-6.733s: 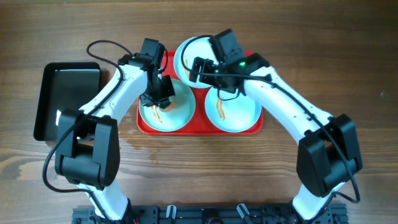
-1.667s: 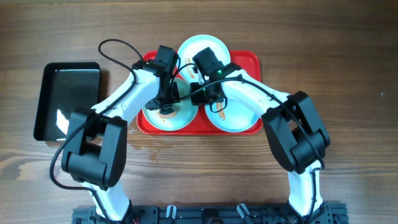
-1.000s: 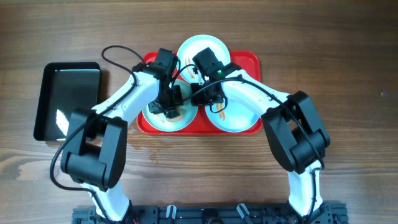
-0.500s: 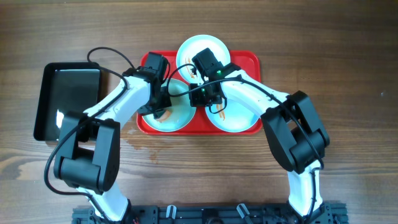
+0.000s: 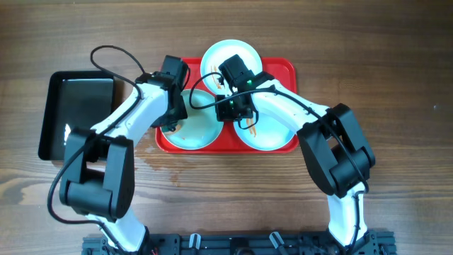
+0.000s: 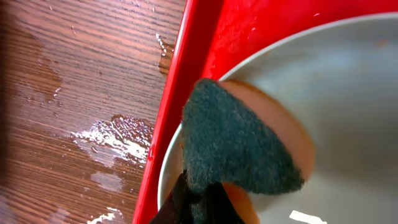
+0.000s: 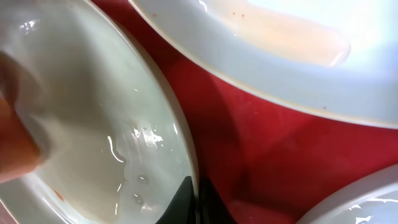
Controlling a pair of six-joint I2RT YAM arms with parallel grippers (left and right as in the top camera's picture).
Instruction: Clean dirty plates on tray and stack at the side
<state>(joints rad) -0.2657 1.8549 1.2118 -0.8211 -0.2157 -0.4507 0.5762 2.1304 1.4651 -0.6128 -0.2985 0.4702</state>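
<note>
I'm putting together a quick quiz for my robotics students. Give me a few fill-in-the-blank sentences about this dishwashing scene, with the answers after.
1. The left gripper presses a dark green ___ onto a plate.
2. That plate sits on a ___ tray.
3. The right gripper pinches the same plate by its ___.
4. By the robot's own sides, the black tray lies to the ___ of the other tray.

Missing words: sponge; red; rim; left.

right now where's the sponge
In the left wrist view, the sponge sits in the left end effector, pressed on the left plate by the left rim of the tray.
</note>
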